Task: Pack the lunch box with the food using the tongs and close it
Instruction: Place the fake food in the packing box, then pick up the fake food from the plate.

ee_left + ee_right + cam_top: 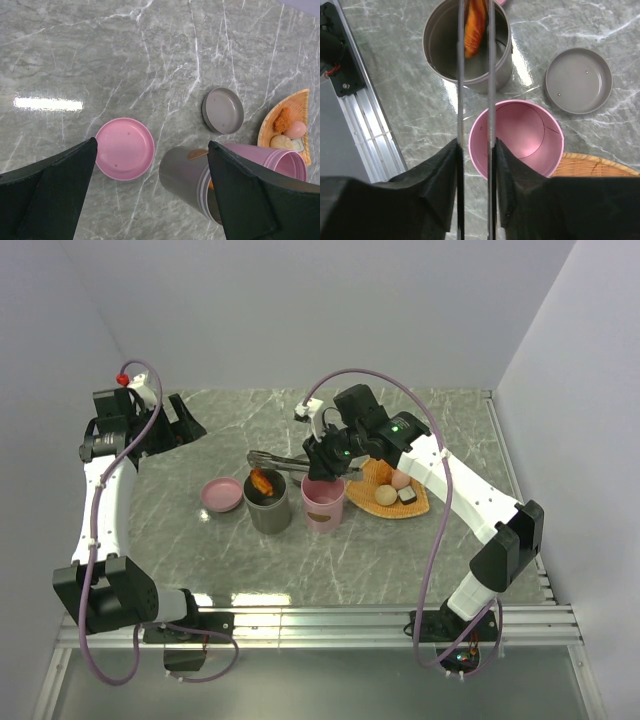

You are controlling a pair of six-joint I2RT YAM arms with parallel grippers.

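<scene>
Between the right gripper's [475, 150] matte black fingers, clamped on them, run thin silver metal tongs [460, 75]. Beyond the fingertips, the tong tips have let go of a glossy orange sausage piece [475, 27] at the mouth of the round grey container [432, 60]. The left gripper [152, 145] gapes wide.

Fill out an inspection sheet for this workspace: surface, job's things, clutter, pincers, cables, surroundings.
Surface: grey marbled table, one glare patch, no spills seen.
Job's things: tongs have let go of an orange food piece over the open grey container. Pink container is open and empty. Pink lid and grey lid lie apart on the table. Woven tray holds a beige ball, pink ball and dark block.
Clutter: nothing seen.
Pincers: left pincer open, empty; right pincer shut on the tongs.
Cables: purple cable along the left arm, another along the right.
Surroundings: plain pale walls; metal rail at the near edge.
</scene>
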